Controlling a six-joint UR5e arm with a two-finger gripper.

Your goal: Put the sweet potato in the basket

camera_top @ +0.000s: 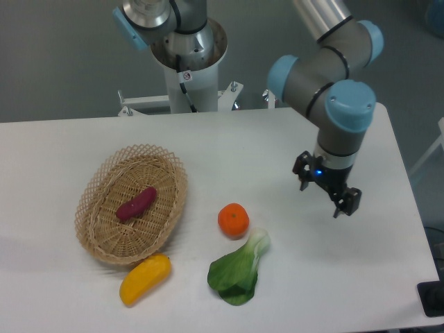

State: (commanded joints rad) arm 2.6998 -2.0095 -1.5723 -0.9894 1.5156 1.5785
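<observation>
The reddish-purple sweet potato (136, 203) lies tilted inside the light tan wicker basket (104, 246) on the left of the table. My gripper (338, 201) hangs over the right part of the table, far from the basket, pointing down. Nothing is held between its fingers. From this angle the gap between the fingers is not clear.
A round orange fruit (234, 220) sits mid-table. A green leafy vegetable (238, 270) lies just below it. A yellow oblong vegetable (144, 278) rests against the basket's front edge. The arm's base column (189, 62) stands behind the table.
</observation>
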